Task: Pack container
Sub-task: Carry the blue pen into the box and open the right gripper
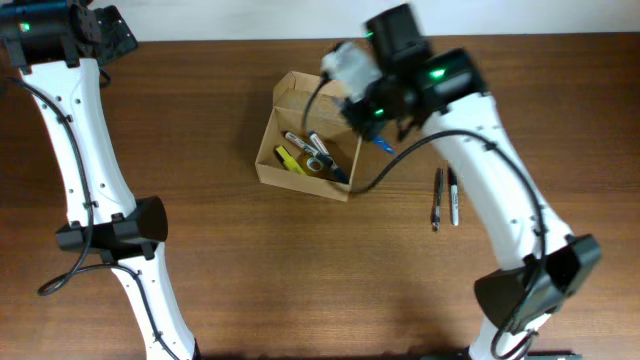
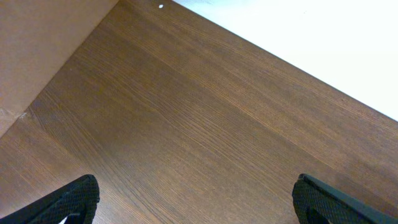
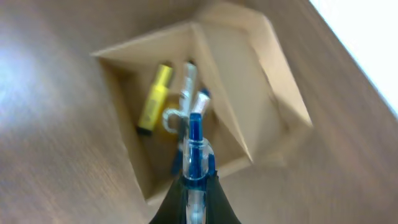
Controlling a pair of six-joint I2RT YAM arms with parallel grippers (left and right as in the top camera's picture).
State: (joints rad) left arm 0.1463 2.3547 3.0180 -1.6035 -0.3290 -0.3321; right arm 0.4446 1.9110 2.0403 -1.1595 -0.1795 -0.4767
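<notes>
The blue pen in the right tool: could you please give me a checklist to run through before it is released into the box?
1. Grip: right tool shut on blue pen: ok.
2. Lid of container open: ok.
3. Pen over the opening: cannot tell; the overhead view shows it by the right edge.
4. Room inside beside yellow marker: ok.
5. Idle left tool away from container: ok.

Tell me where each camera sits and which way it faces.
Overhead: above the table, looking down; both arms, container, two loose pens.
Left wrist: raised, facing bare table; left gripper fingertips apart.
Right wrist: above the container, looking in; right gripper clamps a blue pen.
Shared: overhead and right wrist both show the container.
</notes>
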